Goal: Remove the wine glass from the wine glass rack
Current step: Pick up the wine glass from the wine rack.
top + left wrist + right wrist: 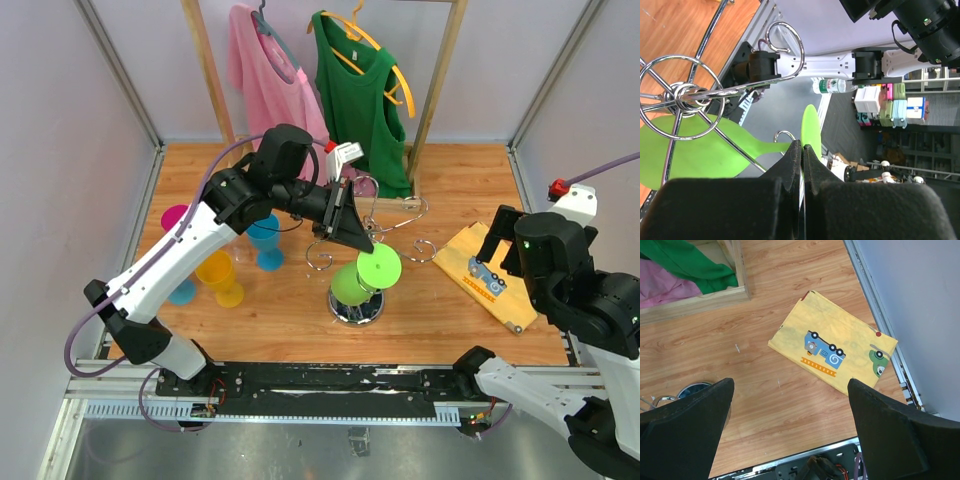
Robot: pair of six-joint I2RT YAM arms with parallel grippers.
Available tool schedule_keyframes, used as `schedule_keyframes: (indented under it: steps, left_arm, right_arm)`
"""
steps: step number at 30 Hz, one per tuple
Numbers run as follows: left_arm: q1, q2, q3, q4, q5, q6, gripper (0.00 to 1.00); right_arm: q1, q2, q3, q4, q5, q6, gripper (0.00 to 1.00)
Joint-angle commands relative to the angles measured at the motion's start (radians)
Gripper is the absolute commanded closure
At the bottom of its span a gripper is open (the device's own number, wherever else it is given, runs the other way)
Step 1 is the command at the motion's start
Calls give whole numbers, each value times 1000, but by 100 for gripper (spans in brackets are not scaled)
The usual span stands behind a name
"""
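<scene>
Lime-green plastic wine glass [377, 267] beside the centre post of the shiny chrome wire rack [396, 216]. Its long axis is tilted, bowl lower-left and foot upper-right. Left gripper [371, 249] pinches the foot; right gripper [790, 386] is spread wide.

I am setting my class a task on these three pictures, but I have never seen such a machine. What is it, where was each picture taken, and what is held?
Two robot arms are bolted to a table. One picture looks down from above; the other two come from a camera on each wrist. The left claw is shut on the foot of a green wine glass at the chrome rack. The right claw is open and empty, above a yellow cloth. Coloured cups stand on the left; a wooden rail with a pink shirt and a green shirt stands at the back.
</scene>
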Motion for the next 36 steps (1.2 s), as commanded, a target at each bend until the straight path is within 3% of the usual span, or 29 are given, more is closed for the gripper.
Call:
schedule_keyframes:
  steps: [1,14,36]
  left_arm:
    - [-12,10,56,46,-33,50,100]
    - [-12,44,111,46,-45,80,100]
    - [-8,36,33,113,80,-58,100]
  right_arm:
    - [-29,-8,-10,-6,5,24,1]
    - [-28,-16,-5,-14,7,30,1]
    - [-29,7,7,-14,7,25,1]
